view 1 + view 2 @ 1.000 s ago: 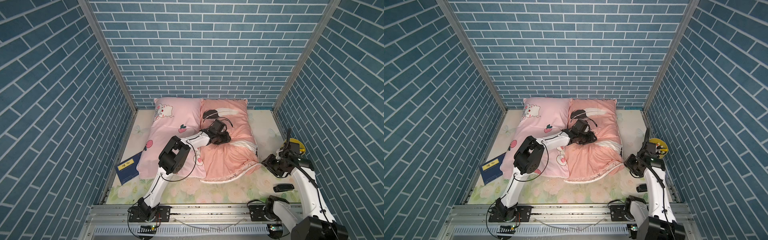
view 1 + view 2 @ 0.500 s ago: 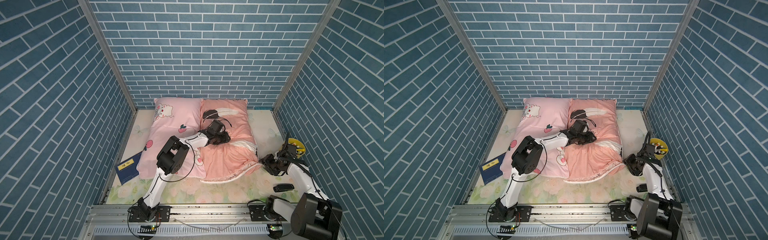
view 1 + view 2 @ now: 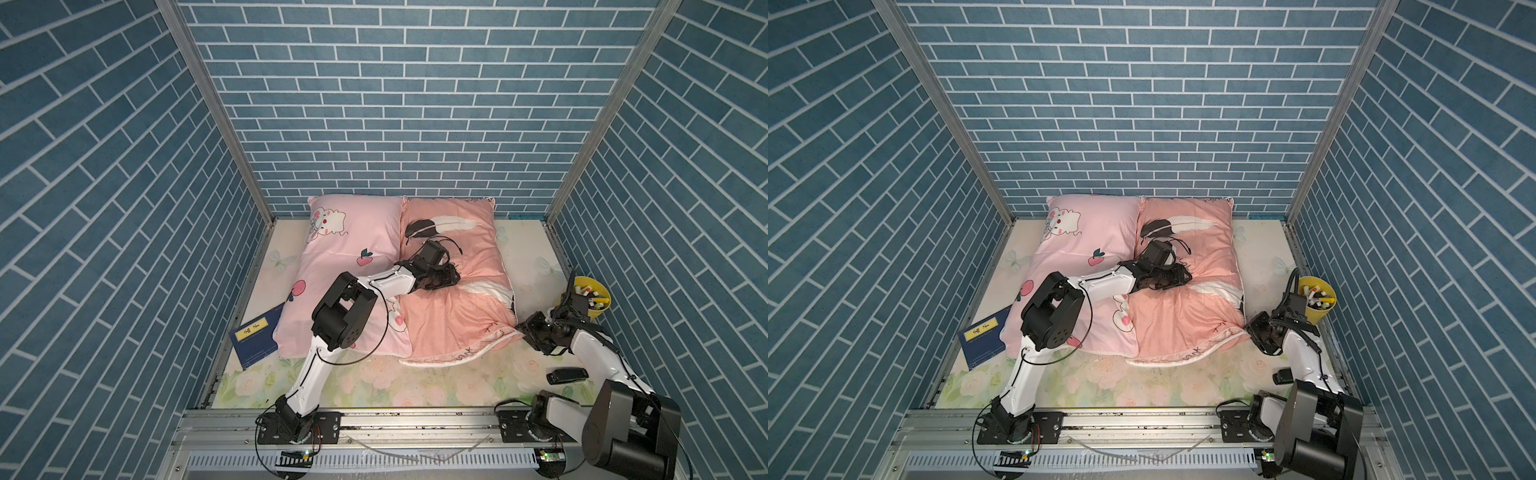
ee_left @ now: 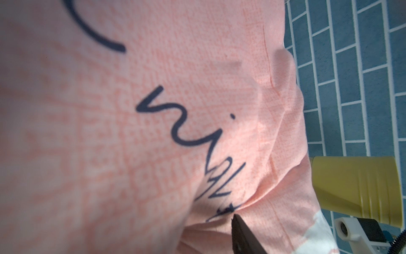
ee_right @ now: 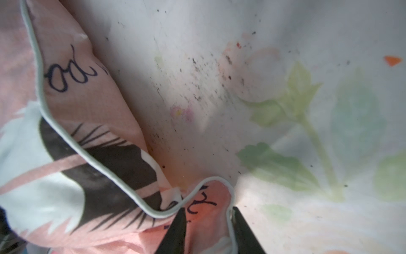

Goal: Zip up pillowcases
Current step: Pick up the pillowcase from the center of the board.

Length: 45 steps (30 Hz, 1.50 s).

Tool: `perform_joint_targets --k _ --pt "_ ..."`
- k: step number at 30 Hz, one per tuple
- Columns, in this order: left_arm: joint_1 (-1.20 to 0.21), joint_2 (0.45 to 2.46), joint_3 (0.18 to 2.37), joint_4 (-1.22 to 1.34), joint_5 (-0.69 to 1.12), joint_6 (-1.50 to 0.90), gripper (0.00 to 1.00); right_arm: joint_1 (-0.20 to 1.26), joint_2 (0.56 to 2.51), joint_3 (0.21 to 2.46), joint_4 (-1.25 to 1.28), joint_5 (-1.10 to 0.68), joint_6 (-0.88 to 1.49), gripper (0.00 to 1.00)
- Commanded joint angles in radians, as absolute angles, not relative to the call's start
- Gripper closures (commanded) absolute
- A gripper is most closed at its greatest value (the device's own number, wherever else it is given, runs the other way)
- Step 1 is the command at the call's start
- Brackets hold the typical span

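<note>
While salmon pillowcase (image 3: 457,320) lies on bench (image 3: 415,384), long axis running toward back wall (image 3: 382,124), its near corner sits between right gripper (image 5: 208,210) jaws: slightly apart, fabric between, pinch unclear. Right arm nearer. Left gripper (image 3: 449,279) rests mid-pillowcase, spread unclear.

place: robot lab cell, mocked up as a bed
rail: aluminium rail (image 3: 415,426), left arm base (image 3: 291,422) and right arm base (image 3: 536,419) bolted on
walls: brick-print panels (image 3: 395,104) behind rail, three sides
bedding: floral sheet (image 3: 415,382) just behind rail; bunny pillowcase (image 3: 349,266), feather pillowcase (image 3: 457,316) farther back
</note>
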State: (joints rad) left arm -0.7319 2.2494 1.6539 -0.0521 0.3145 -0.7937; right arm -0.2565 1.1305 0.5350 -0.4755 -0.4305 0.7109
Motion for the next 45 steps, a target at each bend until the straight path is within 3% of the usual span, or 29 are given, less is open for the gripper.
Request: perform_joint_targets --k 1,3,7,9,12,16,18,27,32,40,45 --pt "-0.659 2.268 1.599 -0.154 0.165 -0.782 0.5 -0.259 1.114 0.532 -0.471 -0.44 0.73 0.69" --pt "-0.658 2.26 1.59 -0.145 0.168 -0.786 0.5 -0.26 1.098 0.532 -0.487 -0.433 0.718 0.69" --pt "-0.66 2.244 1.573 -0.127 0.172 -0.795 0.5 -0.261 1.091 0.525 -0.5 -0.422 0.706 0.57" --pt "-0.66 2.239 1.571 -0.126 0.172 -0.795 0.5 -0.261 1.092 0.519 -0.488 -0.421 0.71 0.56" --pt "-0.661 2.237 1.569 -0.127 0.176 -0.795 0.5 -0.261 1.097 0.514 -0.465 -0.434 0.72 0.66" --pt "-0.665 2.227 1.561 -0.122 0.174 -0.8 0.5 -0.261 1.087 0.512 -0.459 -0.443 0.729 0.99" --pt "-0.666 2.22 1.556 -0.117 0.176 -0.803 0.49 -0.261 1.067 0.517 -0.479 -0.439 0.722 1.0" --pt "-0.697 2.071 1.5 -0.084 0.224 -0.801 0.19 -0.26 0.936 0.599 -0.699 -0.529 0.63 1.0" --pt "-0.737 1.939 1.468 -0.123 0.253 -0.776 0.13 -0.258 0.854 0.631 -0.785 -0.608 0.588 1.0" --pt "-0.808 1.713 1.38 -0.237 0.291 -0.81 0.15 -0.228 0.76 0.656 -0.758 -0.721 0.596 1.0" --pt "-0.916 1.688 1.239 0.066 0.433 -1.111 0.3 -0.165 0.744 0.62 -0.632 -0.731 0.673 1.0"
